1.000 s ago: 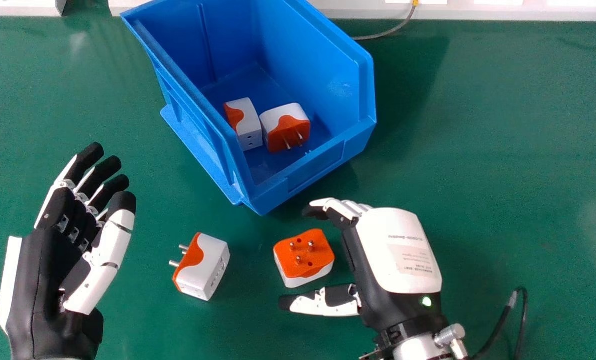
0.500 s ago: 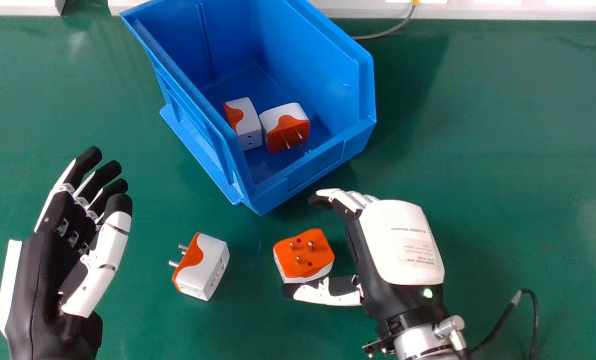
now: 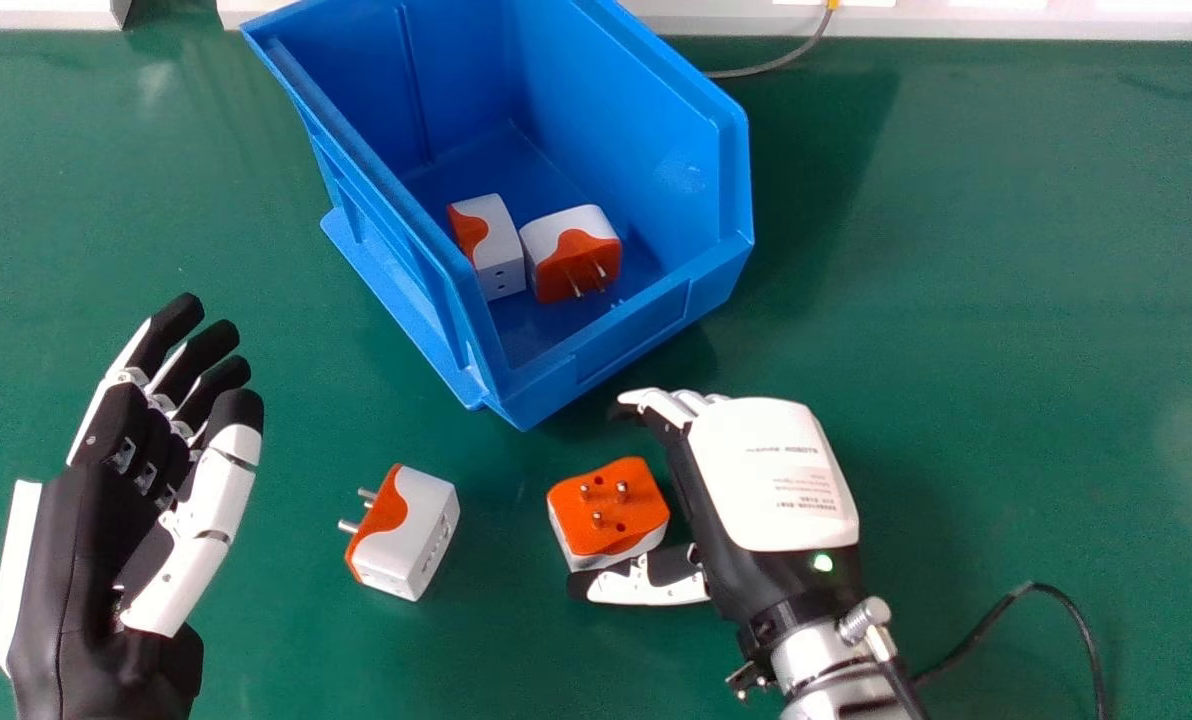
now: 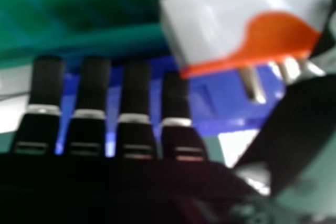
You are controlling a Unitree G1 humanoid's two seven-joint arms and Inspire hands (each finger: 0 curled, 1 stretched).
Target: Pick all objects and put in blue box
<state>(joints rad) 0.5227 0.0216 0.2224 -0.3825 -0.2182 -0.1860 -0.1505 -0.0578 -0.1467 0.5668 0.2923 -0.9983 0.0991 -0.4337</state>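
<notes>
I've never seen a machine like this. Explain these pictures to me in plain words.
This is a humanoid robot with a left robot hand and a right robot hand. The head view comes from a camera on its head, looking down at the work. The right hand view comes from a camera at the right robot hand, so its own fingers appear close up.

On the green table stands a blue box with two plug adapters inside, white and orange. Two more lie outside it: one between the robot hands, one beside the right thumb. Nothing is held.
</notes>
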